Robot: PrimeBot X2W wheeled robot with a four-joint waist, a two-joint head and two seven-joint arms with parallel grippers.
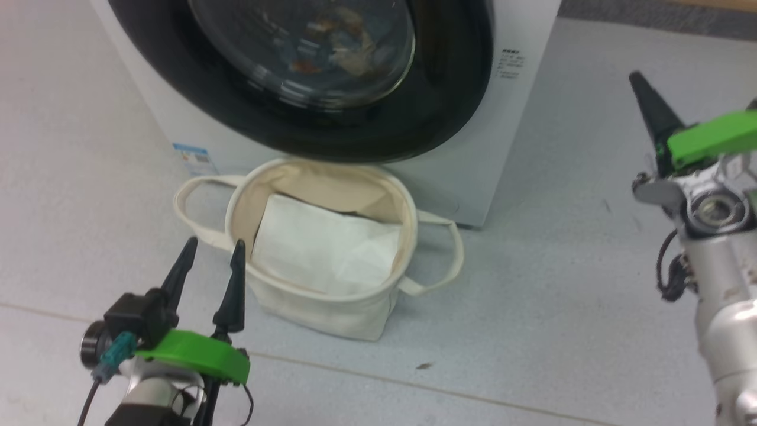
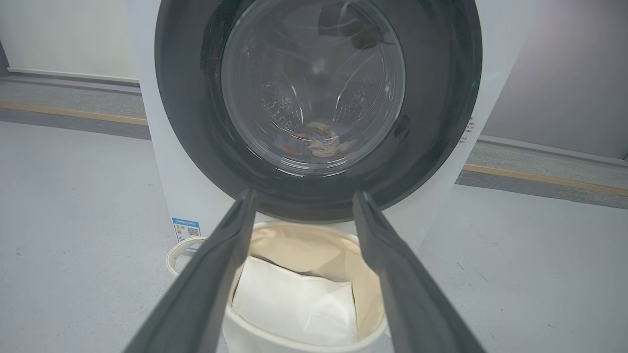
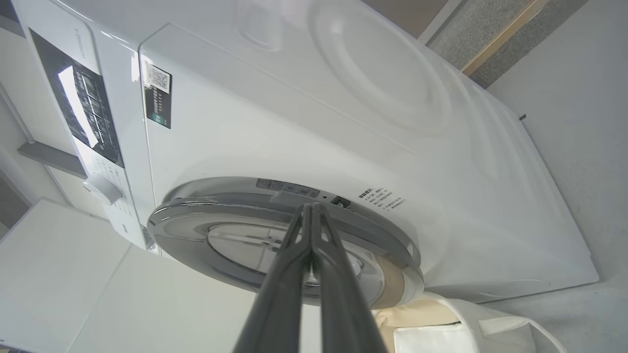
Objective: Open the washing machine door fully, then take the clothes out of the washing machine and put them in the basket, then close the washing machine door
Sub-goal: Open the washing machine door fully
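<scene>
Washing machine door (image 1: 449, 89) closed, top centre of head view; clothes (image 1: 337, 41) visible behind its glass. Basket (image 1: 319, 313) directly below, holding a white sheet (image 1: 322, 248). Left gripper (image 1: 214, 242), lower left, fingers spread, empty. Right gripper (image 1: 637, 77), right edge, clenched on nothing.

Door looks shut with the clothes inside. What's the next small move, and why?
Probably ease the shut right gripper in to the rim of the door, to hook and pull it. The door looks closed against the washing machine, the clothes sit behind its glass, and the gripper's tips point at that rim without touching it.
</scene>
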